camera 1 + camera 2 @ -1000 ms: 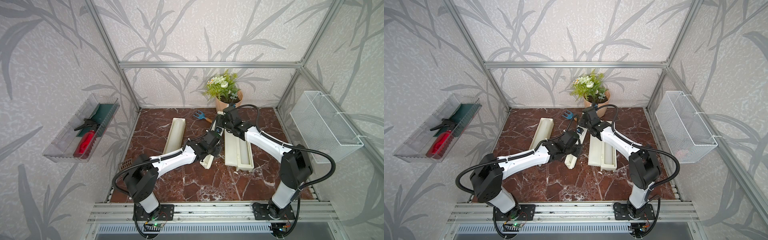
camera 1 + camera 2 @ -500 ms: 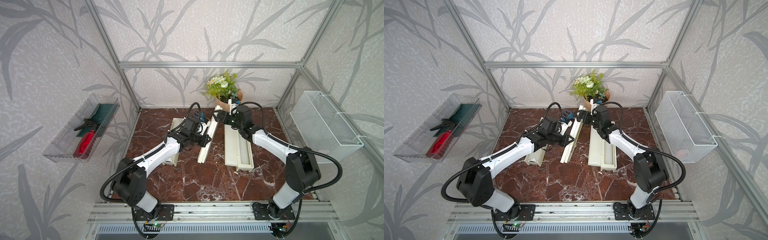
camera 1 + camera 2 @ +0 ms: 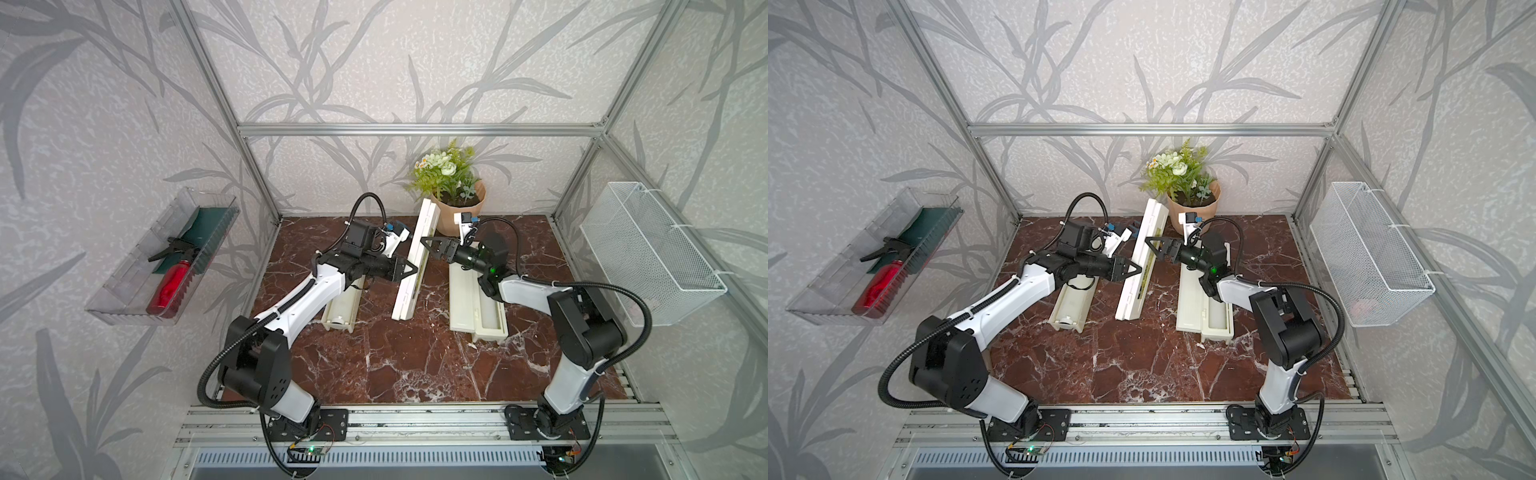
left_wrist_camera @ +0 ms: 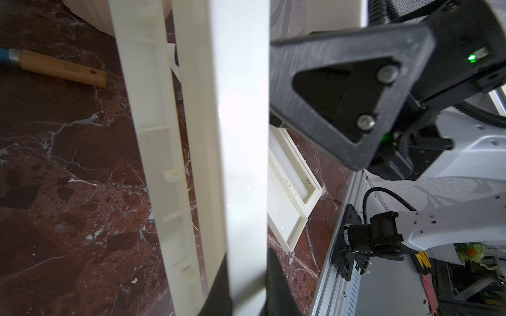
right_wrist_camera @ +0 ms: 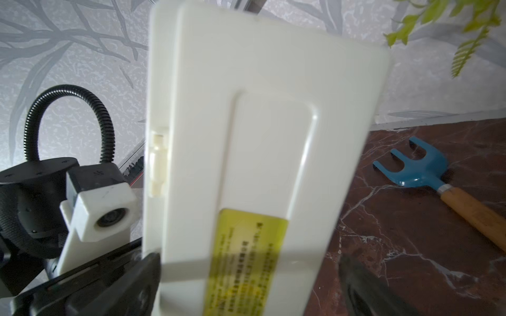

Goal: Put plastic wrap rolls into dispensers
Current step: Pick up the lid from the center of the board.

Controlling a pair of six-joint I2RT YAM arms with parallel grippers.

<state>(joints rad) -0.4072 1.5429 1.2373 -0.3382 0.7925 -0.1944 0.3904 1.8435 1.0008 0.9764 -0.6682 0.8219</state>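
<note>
Dispenser [image 3: 408, 291] slants upward toward plant [image 3: 446, 174], clamped by left pincer [image 3: 410, 270].

White arm shells [image 3: 320, 291], black joints [image 3: 257, 365]; black corrugated cables [image 5: 67, 89]; white wrist cameras [image 5: 106, 216]; green status LED [image 4: 471, 57].

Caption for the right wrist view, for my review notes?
Open right gripper straddles the yellow-labelled dispenser lid; a blue hand rake lies on the marble tabletop beyond.

Left pincer [image 3: 410, 269] has raised the dispenser [image 3: 405, 299] from low centre to steeply tilted, far end by the pot [image 3: 461, 212]. Right pincer [image 3: 427, 243] has spread wide.
</note>
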